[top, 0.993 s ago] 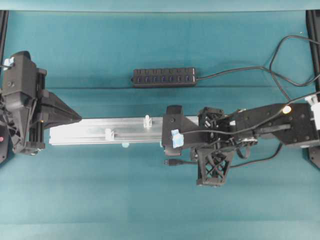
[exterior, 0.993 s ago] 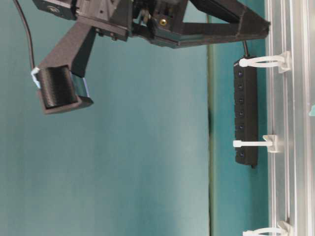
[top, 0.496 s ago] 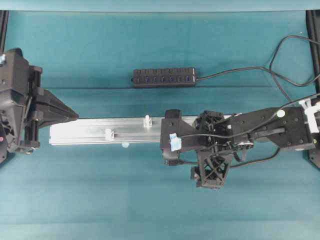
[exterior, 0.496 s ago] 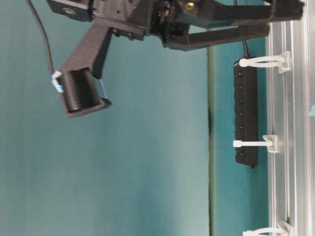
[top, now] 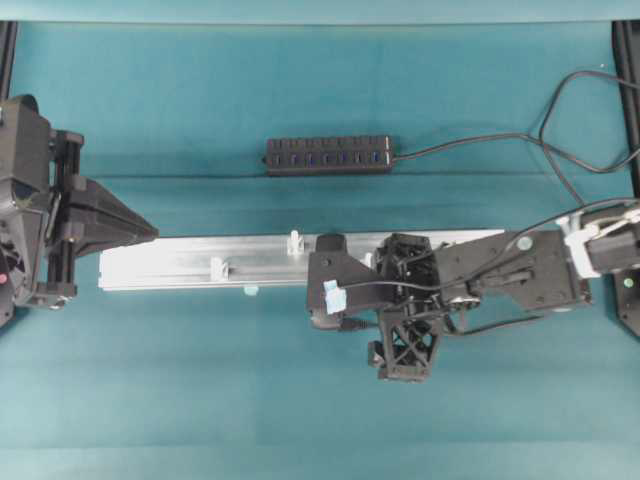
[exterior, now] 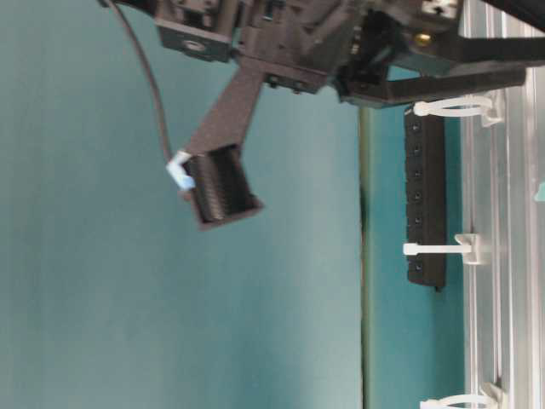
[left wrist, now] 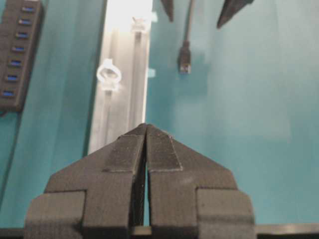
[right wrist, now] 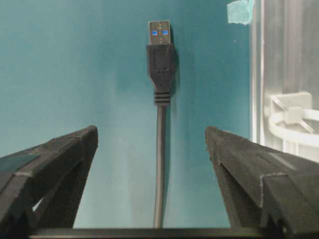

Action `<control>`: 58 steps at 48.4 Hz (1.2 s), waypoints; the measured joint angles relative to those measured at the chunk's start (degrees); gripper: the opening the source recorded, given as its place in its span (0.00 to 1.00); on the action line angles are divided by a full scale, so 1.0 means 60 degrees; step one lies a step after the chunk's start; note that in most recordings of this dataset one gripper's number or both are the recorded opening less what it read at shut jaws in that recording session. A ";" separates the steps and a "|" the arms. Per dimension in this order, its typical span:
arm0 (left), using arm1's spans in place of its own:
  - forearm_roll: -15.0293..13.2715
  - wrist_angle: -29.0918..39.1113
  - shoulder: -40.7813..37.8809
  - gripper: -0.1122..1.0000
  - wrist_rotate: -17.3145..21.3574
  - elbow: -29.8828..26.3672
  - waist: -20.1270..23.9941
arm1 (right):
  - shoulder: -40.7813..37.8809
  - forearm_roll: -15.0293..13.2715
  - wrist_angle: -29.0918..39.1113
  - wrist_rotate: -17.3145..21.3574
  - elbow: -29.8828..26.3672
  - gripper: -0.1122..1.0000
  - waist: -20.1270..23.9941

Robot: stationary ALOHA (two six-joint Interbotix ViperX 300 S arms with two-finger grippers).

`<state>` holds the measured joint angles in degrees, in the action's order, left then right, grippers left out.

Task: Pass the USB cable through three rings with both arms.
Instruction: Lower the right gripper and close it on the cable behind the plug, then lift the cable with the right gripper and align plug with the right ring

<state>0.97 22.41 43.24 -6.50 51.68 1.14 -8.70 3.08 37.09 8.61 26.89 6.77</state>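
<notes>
Straddling USB cable (right wrist: 160, 64): right claw (right wrist: 152, 149)

A robotics lab is suggested: a teal-covered desk (top: 200, 400), a mounted aluminium rail (top: 180, 262) and two fixed black arms are seen.

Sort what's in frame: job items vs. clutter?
Job:
- USB cable, lying on the mat between the right tool's open jaws
- rings on the aluminium rail
- left tool, shut, near the rail's end

Lying about:
- multi-port hub and its cord
- pale-blue tab beside the rail
</notes>
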 measured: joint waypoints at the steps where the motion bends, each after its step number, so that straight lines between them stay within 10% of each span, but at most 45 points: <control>1: 0.0000 0.0000 0.0000 0.13 0.0000 0.0000 0.0000 | -0.0029 0.0000 -0.0015 0.0015 0.0015 0.62 0.0000; 58: 0.0000 0.0000 -0.0015 0.13 -0.0029 0.0146 -0.0190 | -0.0557 -0.0234 -0.0967 0.0000 0.0542 0.62 -0.0015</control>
<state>0.97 22.41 43.15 -6.68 52.56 0.00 -12.04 1.67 31.29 8.61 30.15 6.68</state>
